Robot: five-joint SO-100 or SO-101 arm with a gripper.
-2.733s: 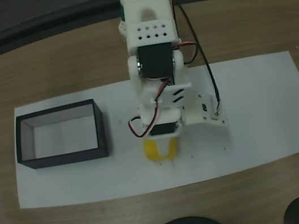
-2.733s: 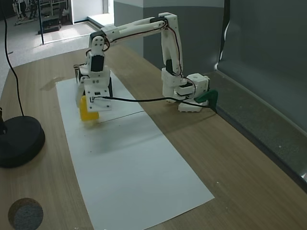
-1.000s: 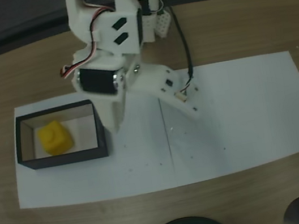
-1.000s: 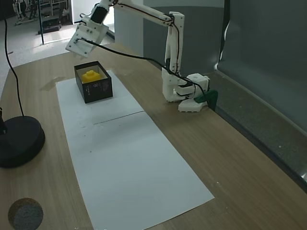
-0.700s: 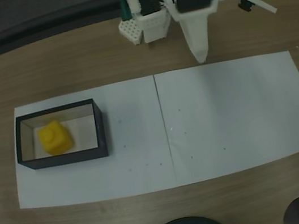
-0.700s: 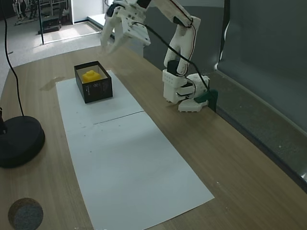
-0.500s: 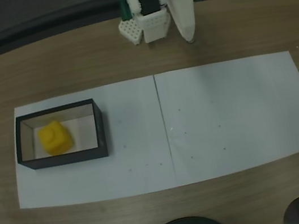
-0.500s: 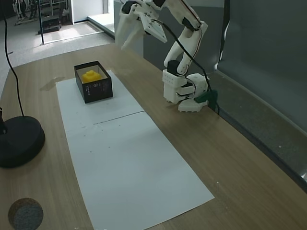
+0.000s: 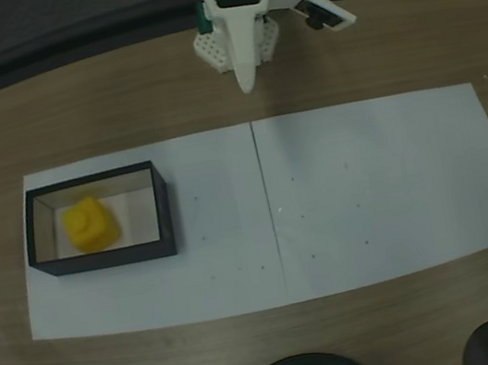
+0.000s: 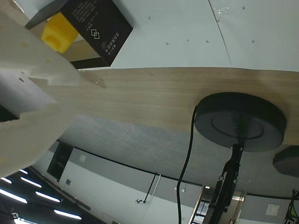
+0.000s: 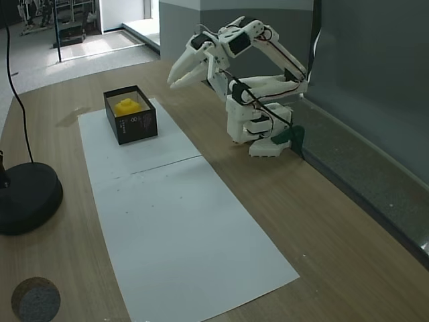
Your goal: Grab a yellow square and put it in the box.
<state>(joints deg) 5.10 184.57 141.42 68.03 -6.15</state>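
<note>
Rounded yellow square [image 9: 91, 224] sits in thin-walled black box [image 9: 167, 216]; tool [image 11: 175, 80] empty.

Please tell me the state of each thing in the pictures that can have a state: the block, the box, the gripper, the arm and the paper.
yellow square: resting inside the box, released.
box: upright on the paper, open on top.
gripper: empty, raised above the table, away from the box; open or shut cannot be told.
arm: folded back over its base.
white paper sheet: flat on the table, one crease across its middle.
</note>
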